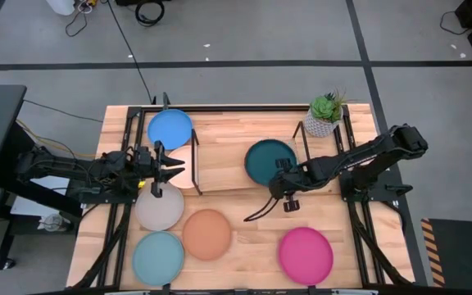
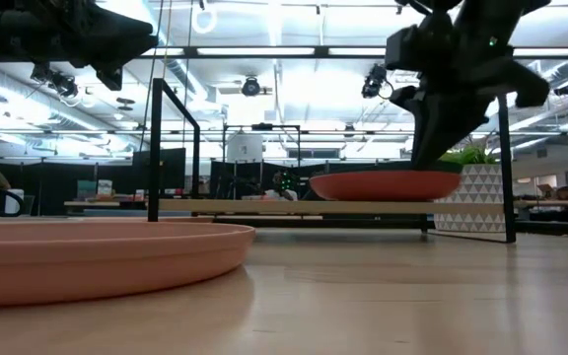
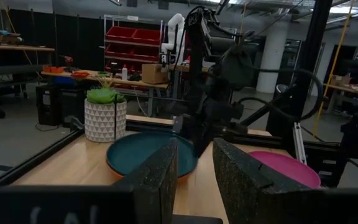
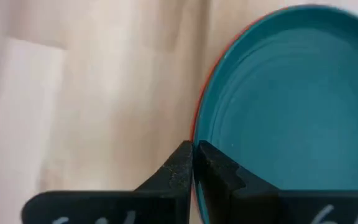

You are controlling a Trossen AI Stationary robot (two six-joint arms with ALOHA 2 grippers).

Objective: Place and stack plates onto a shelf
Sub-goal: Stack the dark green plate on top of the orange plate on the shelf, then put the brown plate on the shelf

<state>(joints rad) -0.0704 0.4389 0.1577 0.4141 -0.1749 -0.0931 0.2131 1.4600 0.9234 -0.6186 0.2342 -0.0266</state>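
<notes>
The dark teal plate (image 1: 269,160) lies on an orange plate (image 4: 199,99), whose rim alone shows. Both sit on the right part of the light-wood shelf (image 1: 232,164). My right gripper (image 1: 283,187) is shut at their near rim. My left gripper (image 1: 170,170) is open and hovers level by the shelf's left end, over a cream plate (image 1: 185,156). It holds nothing, and in its wrist view its fingers (image 3: 194,171) point across at the teal plate (image 3: 142,152). Flat on the table lie the blue (image 1: 170,129), grey (image 1: 159,209), salmon (image 1: 207,233), light teal (image 1: 157,256) and magenta (image 1: 306,252) plates. My right gripper (image 4: 194,158) comes from above, pointing down, with its fingers closed on the near rim of the dark teal plate (image 4: 207,134). The fingertips hide the contact, so whether the orange rim is also between them cannot be told. The stack rests flat on the shelf (image 2: 294,206).
A potted plant (image 1: 324,115) stands at the shelf's far right corner. Black wire end frames (image 2: 171,148) rise at both shelf ends. Black rails run along the table's left and right sides. The salmon plate (image 2: 97,251) fills the left of the low view's foreground.
</notes>
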